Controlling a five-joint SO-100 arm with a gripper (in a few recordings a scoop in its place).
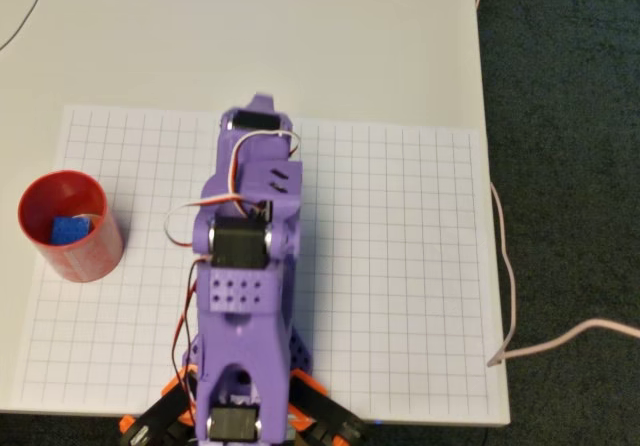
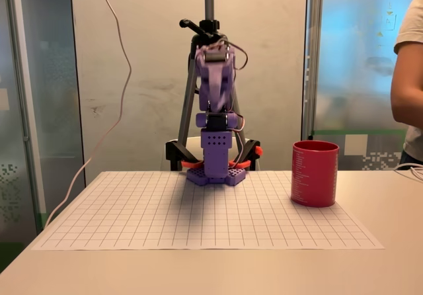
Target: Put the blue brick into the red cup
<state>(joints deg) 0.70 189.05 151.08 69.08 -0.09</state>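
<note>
Resting inside the cup (image 1: 70,226), the brick (image 1: 68,230) lay on its floor, seen from overhead.

From my remote station I noted that the cup stood upright on the grid sheet (image 1: 400,266), near its left edge in the overhead view and toward the right in the fixed view (image 2: 314,173). The purple arm (image 1: 248,266) was folded up over its base, well apart from the cup. I could make out the gripper (image 1: 258,116) at the arm's top end in the overhead view, but could not tell how its jaws stood. A person's arm (image 2: 406,77) showed at the right edge of the fixed view, behind the table (image 1: 300,46).
</note>
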